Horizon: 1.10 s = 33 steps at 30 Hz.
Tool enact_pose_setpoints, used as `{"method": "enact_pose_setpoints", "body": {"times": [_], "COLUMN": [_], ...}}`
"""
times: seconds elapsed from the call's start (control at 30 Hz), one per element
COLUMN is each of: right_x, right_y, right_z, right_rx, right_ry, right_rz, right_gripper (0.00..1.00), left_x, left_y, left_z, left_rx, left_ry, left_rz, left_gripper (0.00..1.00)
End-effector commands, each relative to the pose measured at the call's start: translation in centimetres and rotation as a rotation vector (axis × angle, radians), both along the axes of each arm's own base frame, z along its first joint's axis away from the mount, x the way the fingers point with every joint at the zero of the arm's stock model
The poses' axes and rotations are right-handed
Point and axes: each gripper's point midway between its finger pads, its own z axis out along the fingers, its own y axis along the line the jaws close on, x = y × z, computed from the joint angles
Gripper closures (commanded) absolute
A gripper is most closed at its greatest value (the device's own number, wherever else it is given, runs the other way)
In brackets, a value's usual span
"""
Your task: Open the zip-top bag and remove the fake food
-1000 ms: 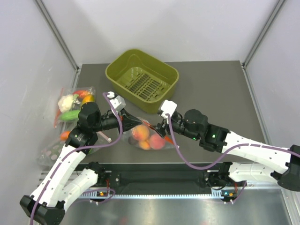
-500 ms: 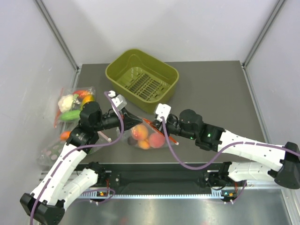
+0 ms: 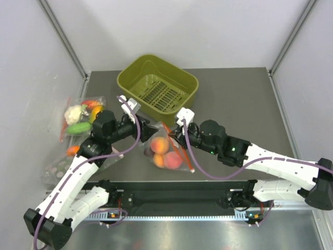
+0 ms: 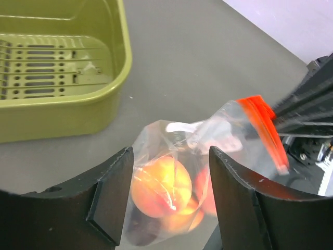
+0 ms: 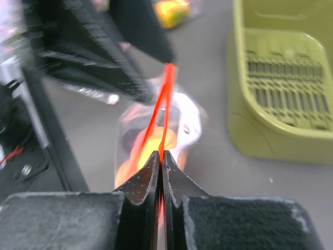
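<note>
The grip has swapped sides: the right gripper (image 5: 161,156), open a second ago, now pinches the orange-red zip strip (image 4: 263,122) of the zip-top bag (image 3: 165,152). The left gripper (image 4: 169,161) has let go and stands spread. The bag hangs just before the green basket (image 3: 130,78) with the peaches (image 4: 160,185) inside. The left likely needs a fresh hold on the opposite lip.

1. The left arm (image 3: 66,183) and right arm (image 3: 278,165) have white shell links, each marked with a dark dashed line, joined by rounded black joint housings.
2. A purple cable (image 3: 136,139) runs along the left arm, and a second purple cable (image 3: 205,177) along the right.
3. Each wrist carries a small white boxy module, one left (image 3: 130,105) and one right (image 3: 185,115).
4. The left fingers (image 4: 112,195) are matte black wedges with bevelled edges.
5. The right fingers (image 5: 138,185) are black, tapering to narrow tips, with rough-textured backs.
6. A small green light (image 3: 235,150) glows on a black joint of the right arm.
</note>
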Motion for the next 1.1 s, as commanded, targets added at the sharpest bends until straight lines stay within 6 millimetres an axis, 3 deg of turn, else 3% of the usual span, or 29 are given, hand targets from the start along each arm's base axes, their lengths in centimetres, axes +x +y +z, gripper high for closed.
{"method": "enact_pose_setpoints", "body": {"times": [0.0, 0.2, 0.3, 0.53, 0.83, 1.07], "right_x": [2.4, 4.1, 4.8, 5.3, 4.5, 3.6], "right_y": [0.0, 0.8, 1.1, 1.6, 2.0, 1.5], "right_z": [3.3, 3.2, 3.0, 4.0, 5.6, 6.0], "right_rx": [0.083, 0.094, 0.098, 0.173, 0.247, 0.276], "right_ry": [0.027, 0.065, 0.076, 0.098, 0.119, 0.12], "right_rz": [-0.174, -0.263, -0.305, -0.334, -0.3, -0.275], "right_gripper": [1.0, 1.0, 1.0, 1.0, 1.0, 1.0], "left_x": [0.1, -2.9, -3.9, -3.1, -2.7, -1.5], "left_y": [0.9, 1.3, 0.9, -0.9, -5.7, -5.8], "left_z": [4.7, 8.7, 9.1, 5.9, 2.0, 0.2], "left_rx": [-0.081, -0.269, -0.318, -0.314, -0.192, -0.127], "left_ry": [-0.109, -0.111, -0.063, 0.102, 0.176, 0.192], "left_rz": [0.074, 0.08, 0.054, 0.039, 0.038, 0.125], "left_gripper": [0.35, 0.34, 0.34, 0.35, 0.34, 0.32]}}
